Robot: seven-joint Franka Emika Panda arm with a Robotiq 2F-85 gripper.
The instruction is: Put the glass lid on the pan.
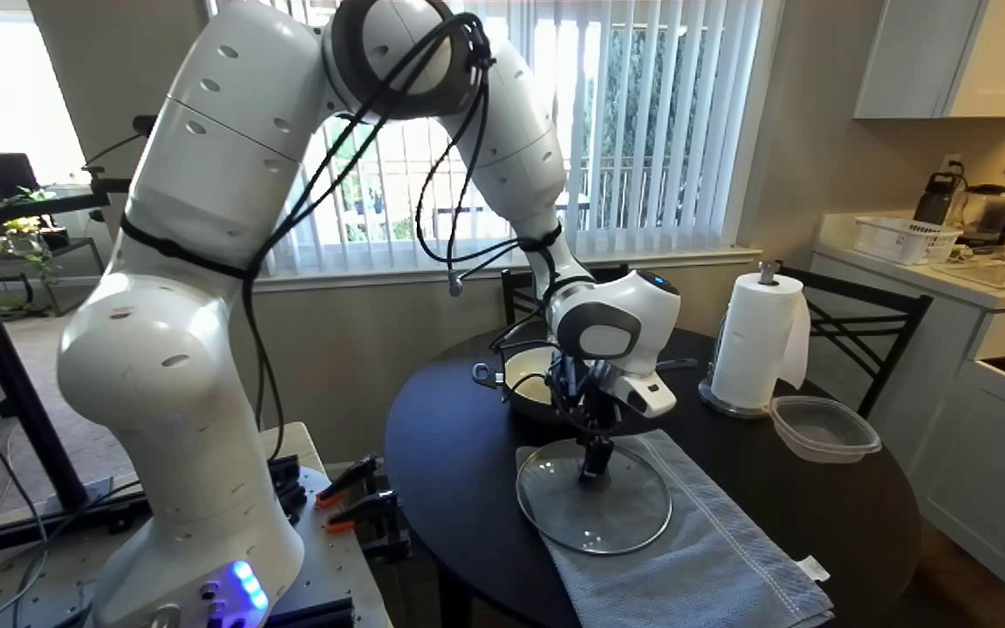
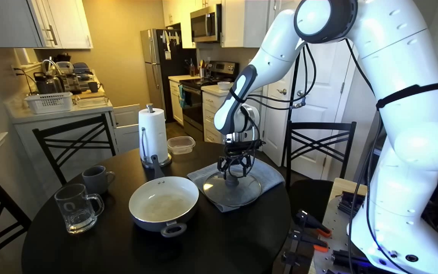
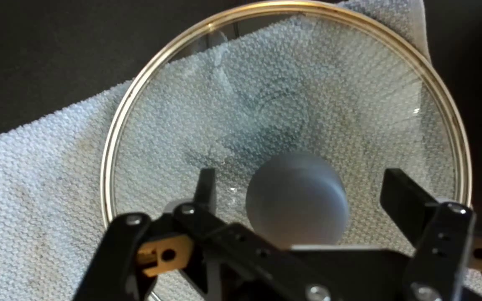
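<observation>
Wrist view: gripper (image 3: 301,188) over the lid (image 3: 283,96), its fingers (image 3: 404,205) spread apart, the knob (image 3: 297,200) sitting between them with a gap on either side.
Lid: lying on the towel (image 3: 48,200) close to one corner, jutting past the towel's edge over the dark table (image 2: 219,236).
Pan (image 2: 164,201): I see it in an exterior view, standing near the lid, pale inside facing up, long handle pointing towards the roll (image 2: 153,133).
Table's far edge, same view: roll upright, tub (image 2: 181,145) just beside it.
Table's left edge, same view: glass mug (image 2: 76,213) and grey mug (image 2: 95,180), close together.
</observation>
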